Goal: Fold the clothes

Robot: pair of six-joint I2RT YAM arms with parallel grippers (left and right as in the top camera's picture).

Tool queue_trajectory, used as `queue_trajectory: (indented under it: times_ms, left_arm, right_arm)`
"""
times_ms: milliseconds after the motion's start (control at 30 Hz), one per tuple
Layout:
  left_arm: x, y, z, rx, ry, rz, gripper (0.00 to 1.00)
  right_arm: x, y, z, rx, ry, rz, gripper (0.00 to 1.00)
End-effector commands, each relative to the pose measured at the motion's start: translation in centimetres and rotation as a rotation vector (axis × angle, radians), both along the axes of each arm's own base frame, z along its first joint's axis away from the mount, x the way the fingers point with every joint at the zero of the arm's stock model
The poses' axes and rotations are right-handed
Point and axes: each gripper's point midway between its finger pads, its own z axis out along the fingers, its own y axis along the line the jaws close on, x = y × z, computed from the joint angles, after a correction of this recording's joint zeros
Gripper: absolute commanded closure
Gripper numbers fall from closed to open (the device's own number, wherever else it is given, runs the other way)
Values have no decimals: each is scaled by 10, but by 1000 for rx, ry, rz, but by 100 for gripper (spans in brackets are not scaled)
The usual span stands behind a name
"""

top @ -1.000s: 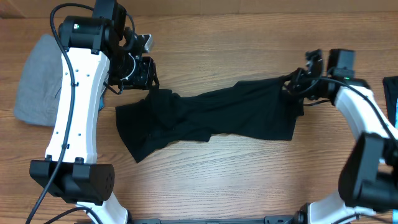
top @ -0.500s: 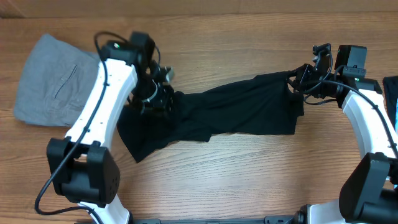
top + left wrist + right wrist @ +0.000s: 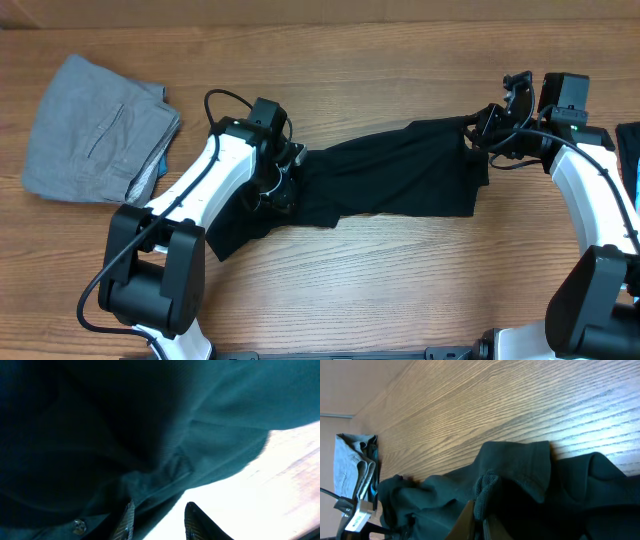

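A: Where is the black garment [image 3: 390, 180] lying?
B: It is stretching across the middle of the wooden table [image 3: 400, 300], with one corner pointing toward the lower left and its upper right corner reaching the right gripper [image 3: 478, 128].
A: Is that gripper holding it?
B: Yes, it is pinching a bunched fold of the cloth there.
A: And the left gripper [image 3: 283, 188]?
B: It is sitting over the cloth left of centre, its fingers [image 3: 200, 522] standing narrowly apart with bright table showing between them.
A: Room around the edges?
B: Bare wood is running along the top and bottom. Grey folded trousers [image 3: 95, 130] are sitting in the upper left, close to the garment.
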Motion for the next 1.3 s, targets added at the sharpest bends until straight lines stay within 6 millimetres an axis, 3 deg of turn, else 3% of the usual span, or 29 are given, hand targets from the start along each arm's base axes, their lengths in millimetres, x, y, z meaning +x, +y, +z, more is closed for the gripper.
queue_trajectory:
  times_ms: [0,167,400,667,833,1000,1133,1267]
  left_arm:
    - [6,13,-2,87,-48,0,66]
    - [22,20,-3,133,-122,6,68]
    - [32,16,-2,119,-172,-28,60]
    - [19,13,-10,116,-136,-64,60]
    - [5,13,-19,114,-91,-69,80]
    - [6,13,-18,114,-91,-63,96]
    - [17,11,1,109,-98,-4,96]
    - [42,11,43,101,-146,38,96]
  right_arm:
    - [5,-4,11,-26,-33,-8,96]
    - [4,-3,11,-25,-29,-8,96]
    - [3,-6,8,-39,-15,-18,96]
    - [3,-6,8,-39,-15,-18,96]
    - [3,-6,8,-39,-16,-18,96]
    - [3,-6,8,-39,-16,-18,95]
    - [3,-6,8,-39,-16,-18,95]
    - [3,-7,7,-43,-15,-21,95]
